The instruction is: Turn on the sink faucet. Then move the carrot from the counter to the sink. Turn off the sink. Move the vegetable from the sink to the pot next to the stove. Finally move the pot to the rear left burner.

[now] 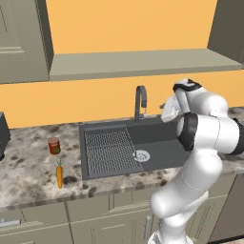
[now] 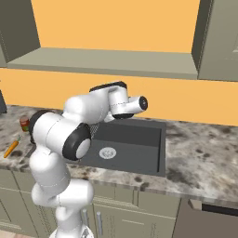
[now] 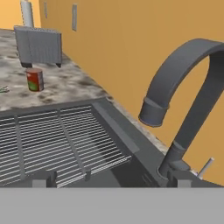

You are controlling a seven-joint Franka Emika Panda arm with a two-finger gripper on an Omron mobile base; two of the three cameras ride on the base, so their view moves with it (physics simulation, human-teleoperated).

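A: Where does the pincer (image 3: 107, 178) stand?

B: Spread as wide as it goes, holding nothing. In the hand view its two grey tips rise at the bottom edge, one over the ribbed drainer, the other by the foot of the sink faucet (image 3: 188, 87). The faucet stands at the back rim of the sink (image 1: 162, 136), just ahead of the hand.

A: How will that faucet handle?

B: I judge it stiff metal, fixed to the table (image 1: 28, 167); nothing to lift. A thin silver lever (image 3: 204, 167) pokes out beside its base, and that looks like the part to push, lightly, as it is slim and smooth.

A: And the carrot (image 1: 59, 175)?

B: It lies on the table left of the sink, just below a red can (image 1: 54, 145). Light, firm, tapered; best taken across its thicker upper part, I'd say.

A: Anything unclear?

B: No water is visible at the spout. From the base views the arm's own bulk hides the fingertips.
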